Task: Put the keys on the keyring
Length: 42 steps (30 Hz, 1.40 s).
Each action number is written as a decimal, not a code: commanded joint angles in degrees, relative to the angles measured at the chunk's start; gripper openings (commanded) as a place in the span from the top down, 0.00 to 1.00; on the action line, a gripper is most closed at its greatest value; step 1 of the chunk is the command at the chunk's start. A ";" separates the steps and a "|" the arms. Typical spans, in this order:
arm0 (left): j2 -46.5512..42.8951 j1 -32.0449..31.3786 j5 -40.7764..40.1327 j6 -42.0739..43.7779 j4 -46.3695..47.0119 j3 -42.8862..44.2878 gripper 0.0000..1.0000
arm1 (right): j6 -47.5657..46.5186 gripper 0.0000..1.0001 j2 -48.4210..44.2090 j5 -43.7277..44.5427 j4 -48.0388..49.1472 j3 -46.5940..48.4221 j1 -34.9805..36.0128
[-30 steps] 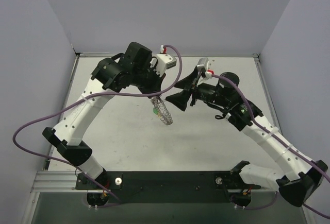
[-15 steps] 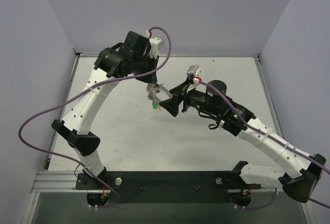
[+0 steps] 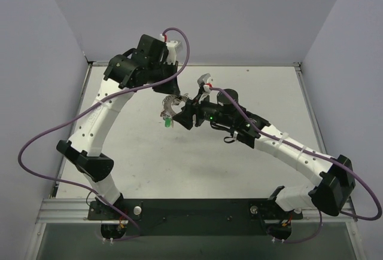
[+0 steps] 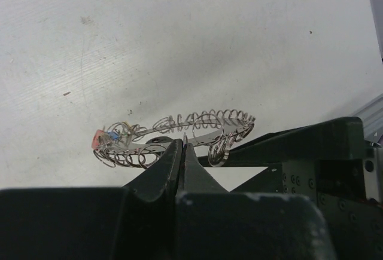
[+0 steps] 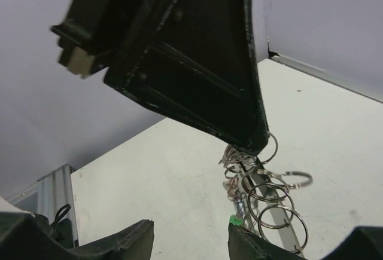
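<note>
Keyring point(image 4: 179, 133) pinched at its near rim in left gripper point(image 4: 182, 145), fingers pressed tight together; red key head point(image 4: 97, 138) and blue key head point(image 4: 114, 135) out at its left end. Right gripper point(image 5: 188, 236) half open just beneath. Green key head point(image 5: 235, 219) dangling beside one finger, unseen from left wrist. Pale scuffed table point(image 4: 197, 39), lilac walls point(image 3: 197, 15).

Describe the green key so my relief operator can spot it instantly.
Look above the middle of the table. There the left gripper pinches the keyring in the air, and the green key dangles under the ring's lower end. Its bright green head is the only green among silvery wire loops.
</note>
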 commanded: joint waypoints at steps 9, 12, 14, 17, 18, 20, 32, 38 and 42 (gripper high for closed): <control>-4.56 0.14 2.36 -1.23 5.59 -1.83 1.00 | 2.89 0.51 -1.59 9.82 8.68 0.94 -1.81; -4.82 0.05 2.36 -1.23 5.94 -2.27 1.00 | 3.24 0.52 -1.41 10.18 9.65 0.85 -1.98; -4.91 0.05 2.27 -1.23 6.11 -2.62 1.00 | 3.50 0.53 -1.06 9.39 9.83 1.19 -1.98; -5.26 -0.03 2.54 -1.23 6.64 -2.97 1.00 | 4.03 0.58 0.08 7.90 9.30 2.78 -1.98; -5.26 -0.12 2.54 -1.23 6.64 -3.06 1.00 | 4.03 0.58 0.69 7.72 9.04 3.21 -1.90; -5.35 -0.12 2.45 -1.23 6.73 -3.24 1.00 | 4.47 0.59 1.13 7.37 8.60 4.27 -1.90; -5.62 -0.82 2.71 -1.66 7.52 -3.76 1.00 | 7.72 0.61 4.91 12.19 4.91 7.96 -1.63; -5.62 -1.35 3.06 -1.58 7.70 -3.76 1.00 | 10.44 0.68 6.06 16.24 4.47 8.40 -1.46; -5.62 -1.35 2.80 -1.40 7.70 -3.85 1.00 | 11.06 0.73 5.97 16.24 4.99 8.14 -1.46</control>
